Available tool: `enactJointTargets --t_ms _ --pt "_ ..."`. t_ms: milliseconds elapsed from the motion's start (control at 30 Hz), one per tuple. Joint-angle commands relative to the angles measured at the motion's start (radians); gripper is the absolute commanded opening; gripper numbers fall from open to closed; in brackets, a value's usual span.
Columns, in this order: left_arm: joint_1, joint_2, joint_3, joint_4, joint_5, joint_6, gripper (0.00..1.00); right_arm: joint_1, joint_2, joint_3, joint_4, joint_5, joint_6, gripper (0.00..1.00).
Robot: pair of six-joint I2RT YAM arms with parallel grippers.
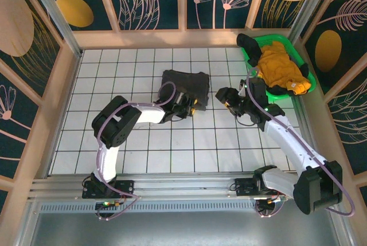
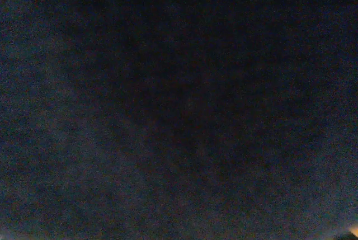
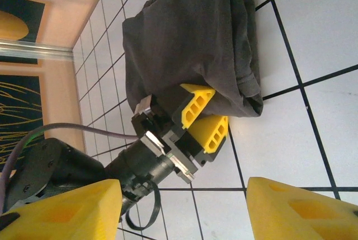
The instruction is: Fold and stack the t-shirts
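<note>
I see the dark grey t-shirt (image 1: 184,84) lying as a folded bundle on the white tiled table (image 1: 143,143), a little beyond the middle of it. In the right wrist view this t-shirt (image 3: 196,33) is a thick, creased packet with its layered edge on the right side.

The left gripper (image 1: 193,107) is at the near right edge of this bundle. From the right wrist camera, the left gripper (image 3: 208,111) has its two yellow fingers (image 3: 196,103) close to each other, with only a narrow gap. One finger lies against the cloth and the other one is on the tile just beside the hem. I cannot tell if some cloth is pinched between them or not. In the left wrist view the dark cloth (image 2: 179,106) is very near to the lens and blurred, so it does not help me.

The right gripper (image 1: 222,94) hangs over bare tiles just to the right of the bundle, apart from it. Its yellow fingertips (image 3: 61,209) stand wide from each other and there is nothing between them.

The mustard yellow t-shirt (image 1: 281,68) is crumpled inside the green tray (image 1: 274,39), which sits at the far right corner of the table. One dark object (image 1: 249,42) hangs over the tray's far left corner; I cannot tell what it is.
</note>
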Motion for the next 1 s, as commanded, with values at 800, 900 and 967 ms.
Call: enactJointTargets --t_ms 800,900,967 --pt "0.924 0.016 0.067 -0.152 0.37 0.9 0.0 -0.027 0.101 0.114 0.11 -0.195 -0.098 0.59" --pt "0.942 0.044 0.129 -0.247 0.364 0.99 0.0 -0.026 0.098 0.107 0.182 -0.255 -0.096 0.59" --pt "0.945 0.037 0.134 -0.263 0.35 1.015 0.0 -0.025 0.092 0.1 0.214 -0.261 -0.091 0.59"
